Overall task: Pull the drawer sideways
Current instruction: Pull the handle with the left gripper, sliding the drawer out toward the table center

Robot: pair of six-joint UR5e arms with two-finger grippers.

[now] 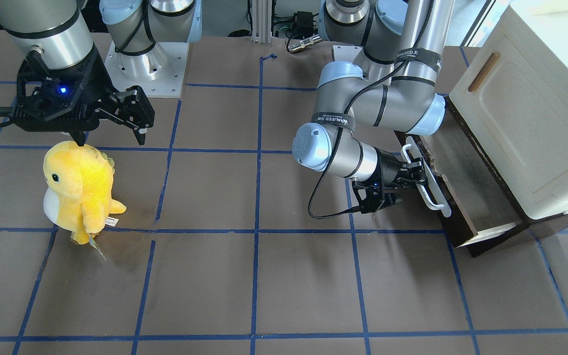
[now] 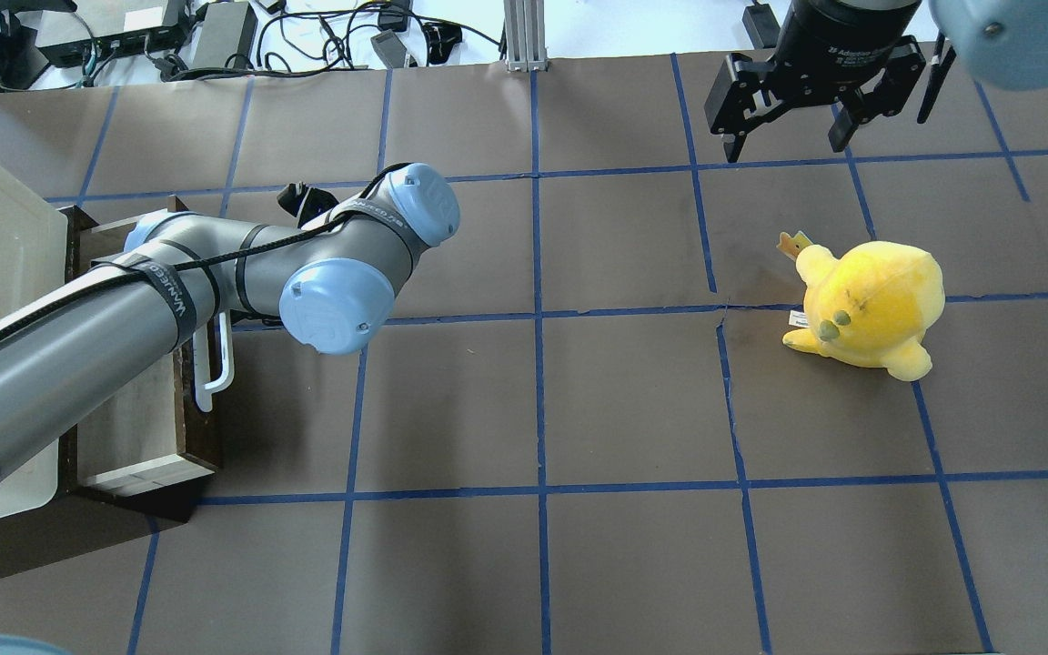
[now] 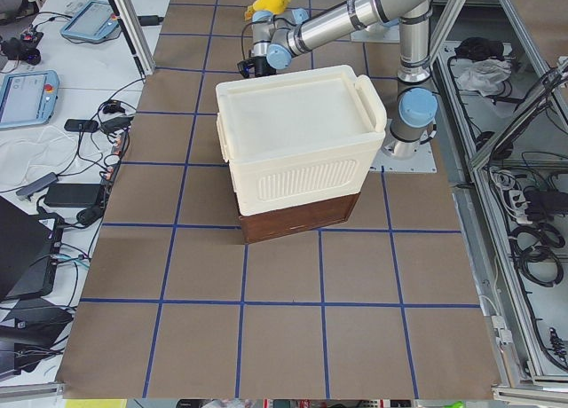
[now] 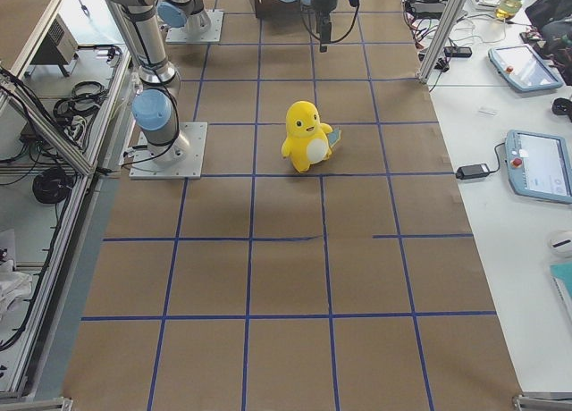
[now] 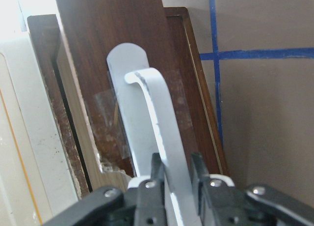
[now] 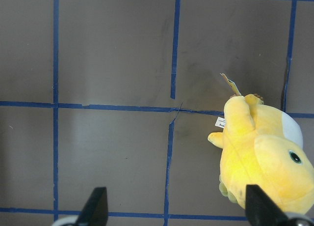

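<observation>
The drawer (image 1: pixel 466 185) sticks partly out from under the cream cabinet (image 1: pixel 525 118), with its greyish floor showing. Its dark brown front (image 5: pixel 122 34) carries a long white bar handle (image 1: pixel 427 180). My left gripper (image 1: pixel 414 177) is shut on that handle; in the left wrist view the fingers (image 5: pixel 157 179) clamp the bar (image 5: pixel 167 152) from both sides. In the overhead view the drawer (image 2: pixel 137 418) and handle (image 2: pixel 213 364) show at the left, with the gripper hidden under my arm. My right gripper (image 1: pixel 111 135) is open and empty, hovering above the table far from the drawer.
A yellow plush toy (image 1: pixel 79 187) stands on the table below my right gripper; it also shows in the overhead view (image 2: pixel 870 300) and right wrist view (image 6: pixel 265 162). The cabinet door has a small brown handle (image 1: pixel 483 71). The brown mat has blue tape lines.
</observation>
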